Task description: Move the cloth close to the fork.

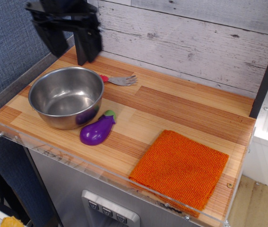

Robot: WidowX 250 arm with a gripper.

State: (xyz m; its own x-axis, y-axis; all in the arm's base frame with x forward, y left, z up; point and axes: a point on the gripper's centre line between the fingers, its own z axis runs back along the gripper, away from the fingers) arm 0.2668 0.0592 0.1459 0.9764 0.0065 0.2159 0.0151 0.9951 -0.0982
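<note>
Striped wooden counter [181, 106] against whitewashed plank wall [185, 42]; end effector [70, 40] open, empty, above steel bowl [66, 97].

All I see of my arm is the end effector [71, 38]: matte black throughout, two blocky, squared fingers [89, 43] under a darker boxy body, no markings legible.

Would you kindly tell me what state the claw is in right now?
Claw: open, holding nothing, raised above the steel bowl, far from the cloth.
</note>
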